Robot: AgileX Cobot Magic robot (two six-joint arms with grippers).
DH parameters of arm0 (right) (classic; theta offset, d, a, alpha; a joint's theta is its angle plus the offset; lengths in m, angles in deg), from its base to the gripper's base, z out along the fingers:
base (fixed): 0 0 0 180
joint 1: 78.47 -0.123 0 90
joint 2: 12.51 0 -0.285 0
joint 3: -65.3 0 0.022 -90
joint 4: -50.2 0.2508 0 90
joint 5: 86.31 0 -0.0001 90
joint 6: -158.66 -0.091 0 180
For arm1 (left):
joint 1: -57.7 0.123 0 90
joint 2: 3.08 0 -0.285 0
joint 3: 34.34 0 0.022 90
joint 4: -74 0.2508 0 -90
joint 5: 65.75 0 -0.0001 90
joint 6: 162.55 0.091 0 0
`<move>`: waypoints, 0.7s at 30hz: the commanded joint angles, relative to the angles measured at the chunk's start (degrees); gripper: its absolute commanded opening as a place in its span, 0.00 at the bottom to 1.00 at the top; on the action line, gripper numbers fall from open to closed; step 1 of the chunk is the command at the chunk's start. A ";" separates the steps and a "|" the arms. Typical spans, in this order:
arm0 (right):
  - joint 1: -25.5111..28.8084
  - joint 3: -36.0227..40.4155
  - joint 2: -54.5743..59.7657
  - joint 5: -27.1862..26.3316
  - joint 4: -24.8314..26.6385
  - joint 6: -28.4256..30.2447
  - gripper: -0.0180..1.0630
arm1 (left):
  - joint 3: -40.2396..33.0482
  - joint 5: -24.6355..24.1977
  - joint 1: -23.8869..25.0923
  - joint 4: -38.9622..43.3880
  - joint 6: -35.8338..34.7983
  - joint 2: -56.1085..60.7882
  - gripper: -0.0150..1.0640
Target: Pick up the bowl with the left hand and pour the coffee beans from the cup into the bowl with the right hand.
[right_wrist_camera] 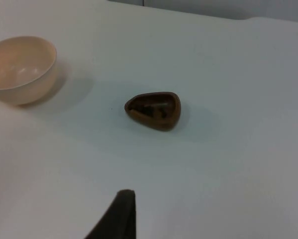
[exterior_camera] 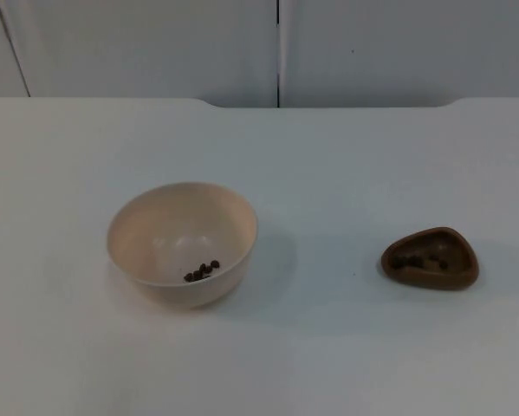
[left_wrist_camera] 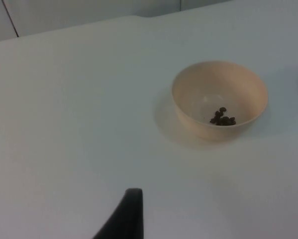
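A cream bowl (exterior_camera: 183, 243) stands upright on the white table, left of centre, with a few coffee beans (exterior_camera: 201, 271) in its bottom. To its right sits a small brown cup (exterior_camera: 431, 258), rounded and pointed at one end, holding dark beans. In the left wrist view the bowl (left_wrist_camera: 219, 99) and its beans (left_wrist_camera: 222, 117) lie well ahead of my left gripper (left_wrist_camera: 126, 214), which hovers over bare table. My right gripper (right_wrist_camera: 120, 214) hangs back from the cup (right_wrist_camera: 153, 110), with the bowl (right_wrist_camera: 20, 68) further off beyond it.
The grey partition wall (exterior_camera: 276, 52) closes the table's far edge. White table top (exterior_camera: 328, 347) stretches around and between the bowl and the cup.
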 commanded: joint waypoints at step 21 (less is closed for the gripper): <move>-0.27 0.06 -0.22 -0.78 -0.43 0.27 0.99 | -0.26 0.02 3.89 0.62 -0.43 0.23 0.99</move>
